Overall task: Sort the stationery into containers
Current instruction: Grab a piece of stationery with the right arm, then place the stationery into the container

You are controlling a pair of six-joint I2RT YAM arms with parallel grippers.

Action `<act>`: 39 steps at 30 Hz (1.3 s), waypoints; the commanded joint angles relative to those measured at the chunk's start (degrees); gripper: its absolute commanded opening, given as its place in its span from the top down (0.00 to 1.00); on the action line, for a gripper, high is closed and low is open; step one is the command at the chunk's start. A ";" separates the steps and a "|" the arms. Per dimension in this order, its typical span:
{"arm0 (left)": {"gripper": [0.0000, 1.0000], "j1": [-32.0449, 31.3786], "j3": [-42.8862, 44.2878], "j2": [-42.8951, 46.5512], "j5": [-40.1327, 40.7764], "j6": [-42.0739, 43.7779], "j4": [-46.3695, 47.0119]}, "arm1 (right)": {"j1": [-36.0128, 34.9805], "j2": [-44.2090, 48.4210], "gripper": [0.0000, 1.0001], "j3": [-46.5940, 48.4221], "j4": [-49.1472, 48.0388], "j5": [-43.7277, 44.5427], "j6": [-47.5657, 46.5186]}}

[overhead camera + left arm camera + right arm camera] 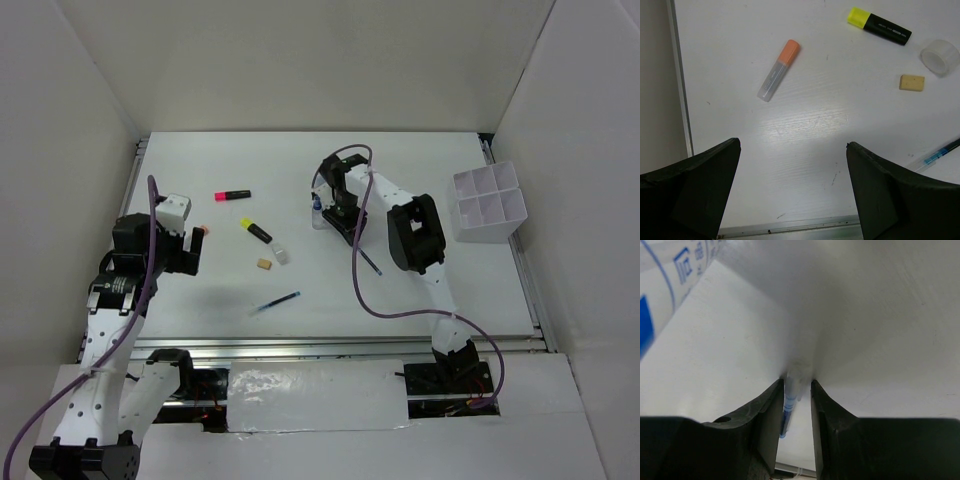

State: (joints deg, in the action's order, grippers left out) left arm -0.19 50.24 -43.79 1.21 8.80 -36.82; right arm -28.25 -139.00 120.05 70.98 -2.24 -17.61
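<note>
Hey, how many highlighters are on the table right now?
2. The pink highlighter lies toward the far left. The yellow highlighter lies nearer the arms, just beyond the eraser. Others may be hidden.

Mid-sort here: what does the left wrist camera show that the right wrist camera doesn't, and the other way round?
Left wrist only: the orange-capped tube, yellow highlighter, clear roll, tan eraser and part of a blue pen at the right edge, with the left gripper wide open. Right wrist only: the right gripper closely flanking another thin blue pen, clamp unclear, and a blurred blue-printed item top left. Both: the white table.
</note>
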 commanded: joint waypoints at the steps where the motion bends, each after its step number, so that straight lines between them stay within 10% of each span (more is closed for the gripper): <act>1: 0.01 0.01 -0.23 -0.15 0.37 -0.36 2.28 | 0.12 -1.89 0.65 1.33 0.48 1.10 0.20; 10: 0.01 0.01 -0.40 -0.77 0.98 -0.36 2.54 | 2.67 -1.81 1.00 2.64 1.88 -2.67 0.29; 24: 0.01 0.01 0.65 1.07 1.17 -1.51 3.95 | 16.99 29.62 1.00 -1.22 -13.93 -9.99 3.54; 32: 0.01 0.01 -0.93 2.83 -1.82 -2.29 9.39 | 21.21 51.53 1.00 -26.86 -49.06 15.88 5.22; 39: 0.01 0.01 -2.51 4.59 -5.16 -1.24 14.23 | 24.11 48.49 1.00 -31.99 -64.30 37.54 1.34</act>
State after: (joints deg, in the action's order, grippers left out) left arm -0.19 48.10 -40.23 -1.15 7.38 -27.92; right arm -6.09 -86.94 89.08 17.37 21.67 -15.14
